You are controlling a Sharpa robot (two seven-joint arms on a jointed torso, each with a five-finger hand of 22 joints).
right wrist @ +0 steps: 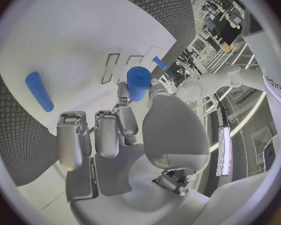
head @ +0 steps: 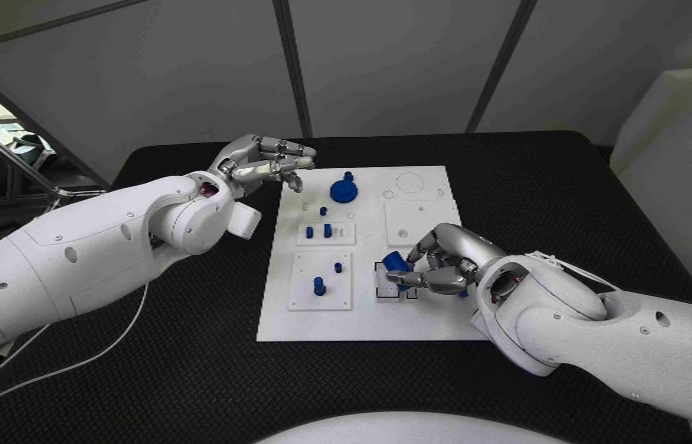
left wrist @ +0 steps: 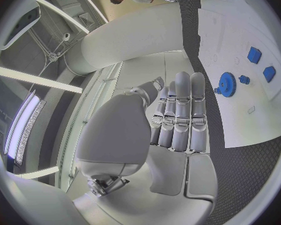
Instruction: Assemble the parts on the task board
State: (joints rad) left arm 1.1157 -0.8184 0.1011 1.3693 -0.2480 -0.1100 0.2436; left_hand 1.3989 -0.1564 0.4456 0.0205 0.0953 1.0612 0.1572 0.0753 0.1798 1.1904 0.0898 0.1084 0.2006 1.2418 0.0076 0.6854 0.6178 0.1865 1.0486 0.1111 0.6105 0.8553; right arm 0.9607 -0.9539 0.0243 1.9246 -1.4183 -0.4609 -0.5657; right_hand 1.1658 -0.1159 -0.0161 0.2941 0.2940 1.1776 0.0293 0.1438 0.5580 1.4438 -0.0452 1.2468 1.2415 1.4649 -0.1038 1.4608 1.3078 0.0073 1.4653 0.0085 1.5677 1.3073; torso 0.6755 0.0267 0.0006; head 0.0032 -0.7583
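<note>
A flat white board lies in the middle of a black table whose surface has a fine woven grain. The board is smooth and matte, with shallow square plates and faint round outlines set into it. Small blue plastic parts stand on it: a round toothed gear near the far edge, short upright pegs on a square plate below it, and two rounded pins on the nearer plate. The right hand, silver metal with jointed segments, is held well above the near right part of the board beside a dark square frame, and it pinches a short blue cylinder between the thumb and a finger; the right wrist view shows that cylinder gripped at the fingertips, with a long blue rod lying flat on the board near its edge. The left hand hangs above the table just off the board's far left corner, holding nothing, its fingers side by side and curled partly in; the gear lies near them on the board.
</note>
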